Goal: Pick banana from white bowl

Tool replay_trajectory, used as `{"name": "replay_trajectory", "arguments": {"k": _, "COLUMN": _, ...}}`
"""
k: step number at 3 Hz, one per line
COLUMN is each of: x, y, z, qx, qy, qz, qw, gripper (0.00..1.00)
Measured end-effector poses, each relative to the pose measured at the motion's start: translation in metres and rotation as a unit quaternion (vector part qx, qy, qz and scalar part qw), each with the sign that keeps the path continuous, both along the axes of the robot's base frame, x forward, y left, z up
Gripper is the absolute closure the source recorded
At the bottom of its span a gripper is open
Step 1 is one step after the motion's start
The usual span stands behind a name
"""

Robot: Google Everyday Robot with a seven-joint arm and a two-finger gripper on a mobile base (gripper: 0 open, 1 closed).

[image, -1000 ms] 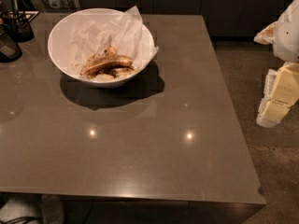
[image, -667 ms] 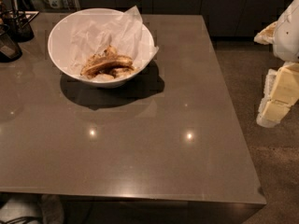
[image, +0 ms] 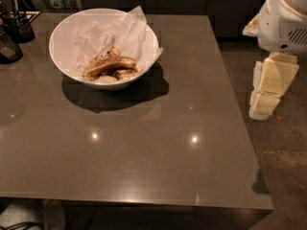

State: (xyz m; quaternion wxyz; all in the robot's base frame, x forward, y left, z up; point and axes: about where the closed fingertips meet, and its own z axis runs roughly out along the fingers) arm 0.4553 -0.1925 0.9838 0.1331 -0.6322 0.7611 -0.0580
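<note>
Spanning most of the view, the grey table (image: 158, 143) lies to the left of our gripper (image: 267, 87), which hangs beyond the table's right edge, below the white arm housing (image: 288, 18); it is fully open. Since a second ago the arm has edged slightly toward the table, while nothing on the tabletop has moved. Well to the gripper's left sits the white bowl (image: 62, 42), lined with crumpled paper (image: 110, 32), and the banana (image: 109, 65) lies on that paper, untouched. We judge the reach is only starting.
</note>
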Motion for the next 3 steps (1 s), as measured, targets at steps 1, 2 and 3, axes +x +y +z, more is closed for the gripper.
{"name": "replay_trajectory", "arguments": {"k": 1, "x": 0.018, "y": 0.021, "z": -0.010, "qx": -0.024, "qy": 0.016, "qz": 0.041, "qw": 0.9987, "gripper": 0.00}}
{"name": "replay_trajectory", "arguments": {"k": 2, "x": 0.021, "y": 0.024, "z": -0.008, "qx": -0.021, "qy": 0.006, "qz": 0.041, "qw": 0.9989, "gripper": 0.00}}
{"name": "replay_trajectory", "arguments": {"k": 3, "x": 0.043, "y": 0.050, "z": 0.006, "qx": -0.011, "qy": -0.022, "qz": 0.061, "qw": 0.9978, "gripper": 0.00}}
